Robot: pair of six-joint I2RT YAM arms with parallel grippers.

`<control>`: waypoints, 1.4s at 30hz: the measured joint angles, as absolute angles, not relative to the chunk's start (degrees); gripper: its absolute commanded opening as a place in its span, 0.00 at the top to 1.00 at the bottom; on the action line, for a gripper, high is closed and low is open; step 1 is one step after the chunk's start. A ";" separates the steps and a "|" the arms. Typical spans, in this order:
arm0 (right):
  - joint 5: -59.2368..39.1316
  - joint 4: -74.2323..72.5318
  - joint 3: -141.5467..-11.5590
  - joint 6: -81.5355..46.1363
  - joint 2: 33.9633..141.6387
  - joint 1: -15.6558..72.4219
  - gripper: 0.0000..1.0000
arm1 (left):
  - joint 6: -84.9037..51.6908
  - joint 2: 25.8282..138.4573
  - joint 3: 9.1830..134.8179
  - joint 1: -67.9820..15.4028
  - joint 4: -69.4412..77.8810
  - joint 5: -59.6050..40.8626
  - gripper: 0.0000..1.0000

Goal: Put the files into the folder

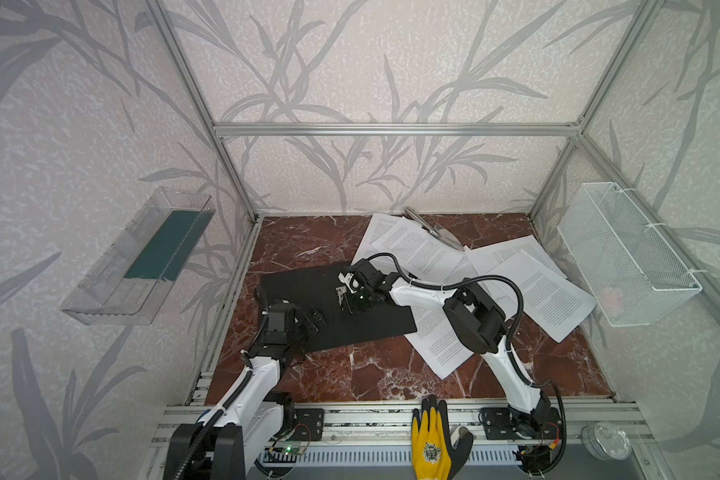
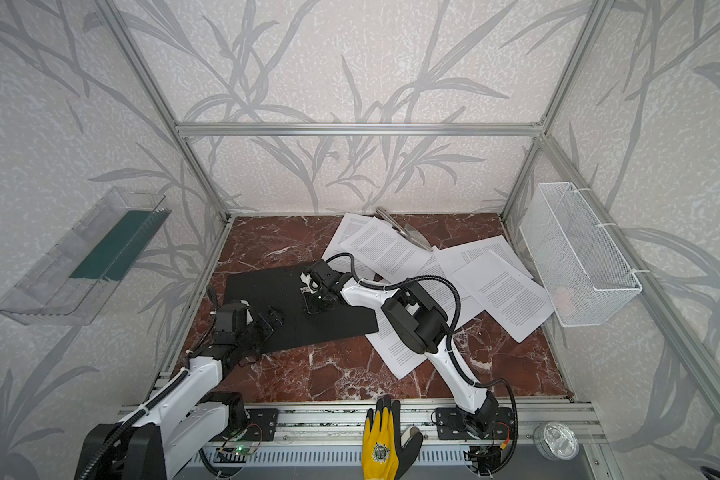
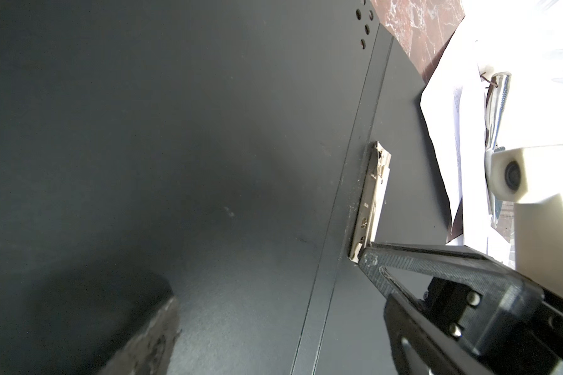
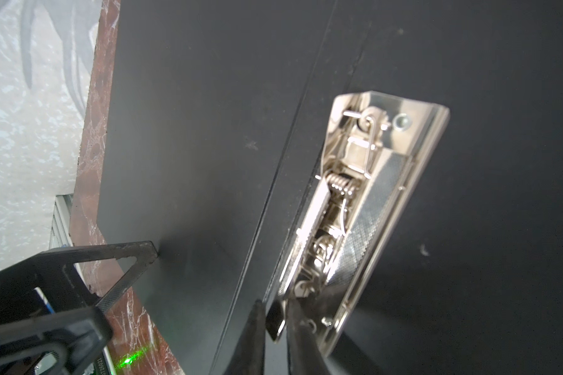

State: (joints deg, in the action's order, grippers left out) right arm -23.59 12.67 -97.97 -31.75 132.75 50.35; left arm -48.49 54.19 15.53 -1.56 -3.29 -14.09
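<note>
The black folder (image 1: 300, 286) (image 2: 267, 286) lies open and flat on the marble table, its metal clip (image 1: 340, 290) (image 4: 364, 201) (image 3: 371, 194) near the middle fold. My right gripper (image 1: 345, 297) (image 4: 275, 311) reaches across from the right. It is shut on the small lever tab at the near end of the clip. My left gripper (image 1: 313, 322) (image 2: 273, 318) stands wide open over the folder's left half, holding nothing; one of its fingers (image 3: 150, 324) shows blurred. The files (image 1: 425, 249) (image 2: 504, 291), white printed sheets, lie spread at the back right, some tucked under the folder's right edge.
A shiny metal tool (image 1: 429, 226) lies on the sheets by the back wall. A white wire basket (image 1: 628, 257) hangs on the right wall. A clear tray with a dark green panel (image 1: 167, 245) hangs on the left wall. A yellow glove (image 1: 433, 440) rests on the front rail.
</note>
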 measured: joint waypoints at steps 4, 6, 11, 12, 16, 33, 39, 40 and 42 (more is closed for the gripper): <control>-23.66 12.64 -97.93 -32.53 132.75 50.35 0.97 | -48.49 54.22 15.53 -1.56 -3.27 -13.52 0.01; -23.66 12.08 -97.69 -32.82 132.75 50.35 1.00 | -48.51 54.26 15.53 -1.56 -3.27 -13.23 0.01; -23.62 8.78 -95.39 -33.21 132.42 50.28 1.00 | -48.49 54.26 15.55 -1.56 -3.29 -12.69 0.01; -23.59 7.70 -94.48 -33.41 132.11 50.26 1.00 | -48.49 54.26 15.55 -1.56 -3.29 -12.51 0.01; -22.81 3.33 -90.30 -34.41 130.61 50.24 1.00 | -48.40 54.50 15.77 -1.58 -3.46 -11.40 0.01; -22.59 0.03 -87.42 -37.06 130.30 49.34 1.00 | -48.58 58.78 18.76 -1.56 -5.23 -5.43 0.01; -23.59 0.86 -87.74 -36.84 129.21 48.75 0.84 | -48.66 58.19 18.76 -1.56 -6.37 -3.51 0.01; -24.36 1.30 -88.23 -36.71 129.21 48.60 0.73 | -48.66 58.17 18.76 -1.56 -6.46 -3.33 0.01; -25.69 1.19 -89.69 -35.66 128.86 48.36 0.66 | -48.64 58.15 18.76 -1.56 -6.50 -3.03 0.01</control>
